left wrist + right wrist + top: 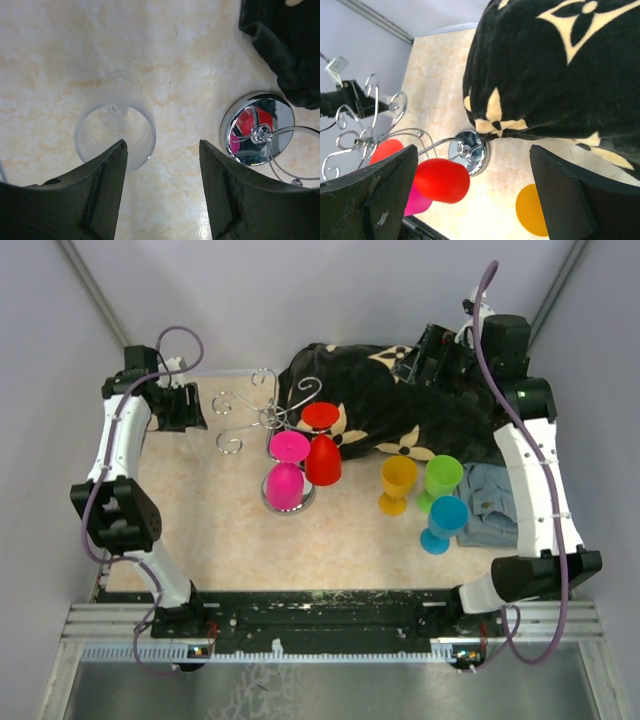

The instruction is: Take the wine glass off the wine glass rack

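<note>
The wine glass rack [262, 412] is silver wire with curled arms and a round chrome base [257, 127]. A red wine glass [323, 458] and a pink wine glass [285, 483] hang upside down on it. A clear wine glass [115, 131] stands upright on the table to the left of the base, off the rack. My left gripper [187, 406] is open and empty just above and beside the clear glass; its left finger [100, 185] overlaps the rim. My right gripper [432, 355] is open and empty above the black cloth; its wrist view shows the rack base [468, 151] and the red glass [441, 180].
A black patterned cloth [400, 405] lies at the back, touching the rack base. Yellow [397, 483], green [441, 480] and blue [444, 523] glasses stand right of the rack. Folded denim [497, 502] lies at the right edge. Walls close the sides.
</note>
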{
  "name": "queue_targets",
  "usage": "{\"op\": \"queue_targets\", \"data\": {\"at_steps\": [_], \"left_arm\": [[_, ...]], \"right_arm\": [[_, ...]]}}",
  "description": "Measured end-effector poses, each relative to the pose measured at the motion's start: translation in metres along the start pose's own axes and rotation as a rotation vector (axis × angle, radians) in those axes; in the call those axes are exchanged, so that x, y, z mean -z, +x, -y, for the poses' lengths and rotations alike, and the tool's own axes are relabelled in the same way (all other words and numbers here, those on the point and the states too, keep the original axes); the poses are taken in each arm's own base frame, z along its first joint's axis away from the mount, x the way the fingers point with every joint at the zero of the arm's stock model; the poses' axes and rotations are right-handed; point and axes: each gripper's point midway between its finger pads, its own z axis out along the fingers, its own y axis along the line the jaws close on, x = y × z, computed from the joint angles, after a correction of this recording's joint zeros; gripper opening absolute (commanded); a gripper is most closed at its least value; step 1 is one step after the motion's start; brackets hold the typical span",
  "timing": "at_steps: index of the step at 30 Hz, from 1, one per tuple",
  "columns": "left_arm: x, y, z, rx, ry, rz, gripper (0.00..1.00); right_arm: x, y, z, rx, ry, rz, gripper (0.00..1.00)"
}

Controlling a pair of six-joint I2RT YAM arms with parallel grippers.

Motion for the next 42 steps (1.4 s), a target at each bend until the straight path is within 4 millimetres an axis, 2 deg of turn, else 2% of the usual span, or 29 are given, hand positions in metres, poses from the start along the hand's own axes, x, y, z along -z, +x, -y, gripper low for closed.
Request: {"op": "queue_targets", "data": {"at_steps": [7, 11, 13, 17, 19, 22, 26, 29, 33, 42], "left_arm": [[0.018, -0.008, 0.008, -0.008, 0.020, 0.030, 0.70], [0.040, -0.013, 0.014, -0.019, 0.027, 0.070, 0.71], [0.055, -0.021, 0.017, -0.029, 0.024, 0.110, 0.73], [0.085, -0.035, 0.023, -0.055, 0.020, 0.210, 0.76], [0.106, -0.048, 0.028, -0.078, 0.018, 0.305, 0.76], [0.136, -0.061, 0.035, -0.109, 0.016, 0.439, 0.77], [0.168, -0.069, 0.043, -0.146, 0.017, 0.586, 0.77], [0.174, -0.073, 0.045, -0.152, 0.021, 0.632, 0.77], [0.164, -0.073, 0.044, -0.143, 0.029, 0.624, 0.77], [0.160, -0.074, 0.046, -0.129, 0.044, 0.623, 0.76]], "right_arm": [[0.028, 0.005, -0.031, 0.004, -0.084, 0.004, 0.94], [0.034, 0.026, -0.058, 0.001, -0.163, -0.042, 0.94], [0.031, 0.040, -0.066, -0.024, -0.199, -0.079, 0.94], [0.014, 0.067, -0.067, -0.124, -0.243, -0.153, 0.94], [0.004, 0.076, -0.068, -0.188, -0.271, -0.179, 0.89], [-0.007, 0.079, -0.076, -0.271, -0.336, -0.200, 0.79], [-0.019, 0.075, -0.093, -0.370, -0.450, -0.228, 0.72], [-0.022, 0.072, -0.103, -0.418, -0.518, -0.256, 0.67], [-0.024, 0.073, -0.110, -0.451, -0.569, -0.298, 0.63], [-0.036, 0.087, -0.107, -0.487, -0.590, -0.390, 0.59]]}}
